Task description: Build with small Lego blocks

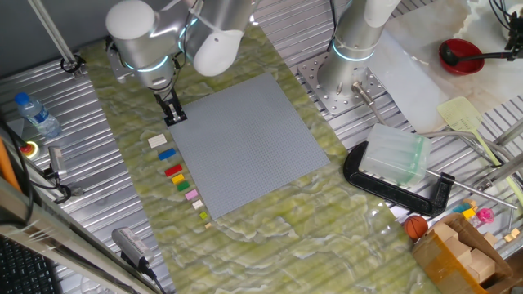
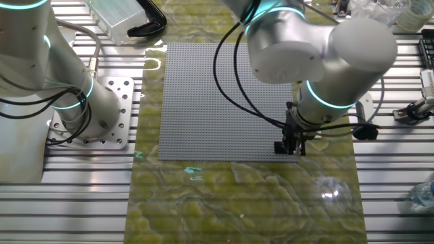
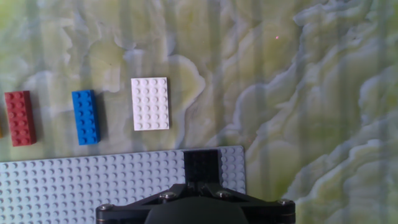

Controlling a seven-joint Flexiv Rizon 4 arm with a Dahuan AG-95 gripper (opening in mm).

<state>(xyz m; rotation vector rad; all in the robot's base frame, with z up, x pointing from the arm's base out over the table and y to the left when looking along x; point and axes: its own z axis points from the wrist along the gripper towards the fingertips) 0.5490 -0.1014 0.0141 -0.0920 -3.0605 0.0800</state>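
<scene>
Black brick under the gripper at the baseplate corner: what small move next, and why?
Probably press straight down a little, then open. In the hand view the black brick lies on the grey baseplate near its corner, directly ahead of the gripper. Whether it is seated, or the fingers are closed on it, cannot be told.

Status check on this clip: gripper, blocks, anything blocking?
Gripper low over the corner of the grey baseplate, black block at its fingertips; grip unclear. White block, blue block, red block lined up alongside. No obstruction seen.
</scene>
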